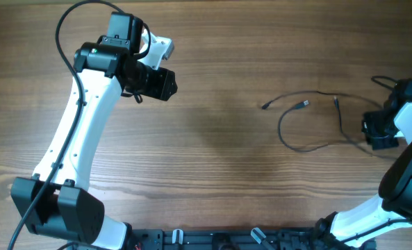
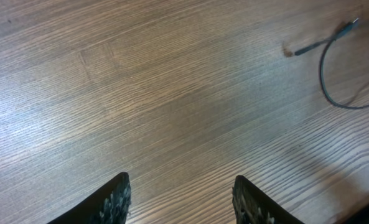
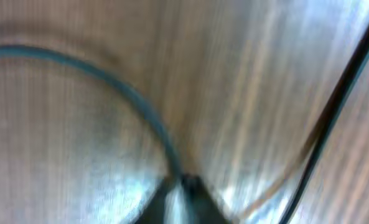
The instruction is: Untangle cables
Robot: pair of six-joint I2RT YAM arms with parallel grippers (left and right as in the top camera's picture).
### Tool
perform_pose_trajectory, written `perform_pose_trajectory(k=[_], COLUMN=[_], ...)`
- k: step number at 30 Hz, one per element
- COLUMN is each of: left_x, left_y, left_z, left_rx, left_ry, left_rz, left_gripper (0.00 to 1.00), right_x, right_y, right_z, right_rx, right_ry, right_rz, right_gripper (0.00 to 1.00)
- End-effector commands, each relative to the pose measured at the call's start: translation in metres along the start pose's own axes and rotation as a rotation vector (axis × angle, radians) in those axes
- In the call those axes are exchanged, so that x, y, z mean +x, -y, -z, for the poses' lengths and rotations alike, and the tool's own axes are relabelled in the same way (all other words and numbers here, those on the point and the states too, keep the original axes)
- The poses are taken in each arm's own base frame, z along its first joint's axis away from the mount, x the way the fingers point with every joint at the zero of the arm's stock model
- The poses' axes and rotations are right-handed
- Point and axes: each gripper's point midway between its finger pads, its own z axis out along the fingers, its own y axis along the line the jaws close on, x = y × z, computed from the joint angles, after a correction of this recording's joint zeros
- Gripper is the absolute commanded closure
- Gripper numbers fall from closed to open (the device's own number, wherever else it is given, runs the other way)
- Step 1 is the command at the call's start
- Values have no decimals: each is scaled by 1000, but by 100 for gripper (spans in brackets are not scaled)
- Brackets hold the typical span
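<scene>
Overhead view showed the cables [image 1: 282, 128] lying as loose strands right of centre on the table [image 1: 219, 173], with one wide loop sagging toward the lower left and thin plug ends reaching left and up. The right gripper [image 1: 374, 136] sat low at the right edge of the frame, at the right end of the strands. Its wrist view was badly blurred, yet the right gripper [image 3: 184, 185] looked pinched together at the bottom centre, and the cables [image 3: 128, 93] curved in from the upper left straight into its tips, so it appeared clamped on them. A second dark line crossed the right side; I could not tell what it was. The left gripper [image 1: 162, 82] hung at the upper left, well apart from the cables. In its wrist view the left gripper [image 2: 181, 200] had its fingers [image 2: 116, 202] spread wide at the bottom edge, holding nothing, and the cables [image 2: 322, 71] curved in the upper right corner.
</scene>
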Motion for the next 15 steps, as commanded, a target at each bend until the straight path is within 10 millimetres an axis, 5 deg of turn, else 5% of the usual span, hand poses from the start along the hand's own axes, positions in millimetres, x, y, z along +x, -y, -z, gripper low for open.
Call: perform_pose_trajectory(k=[1,4,6,7,9,15], left_x=[1,1,1,1,1,1], left_y=[-1,-1,-1,-1,-1,-1], left_z=[-3,-3,-3,-3,-3,-3], left_rx=[0,-1,0,0,0,0], left_ry=[-10,-11,-10,-10,-10,-11], left_rz=[-21,-21,-21,-21,-21,-20], left_gripper=[46,46,45,45,46,46], right_x=[105,107,118,135,154,222], right_y=[40,31,1,-34,-69,-154], right_z=[-59,-60,-59,-52,-40,5], right_rx=[67,45,-81,-271,-425,-654], right_ry=[-397,-379,-378,-402,-419,-381], right_rz=[102,132,280,460,529,745], right_gripper=[96,96,96,94,89,96])
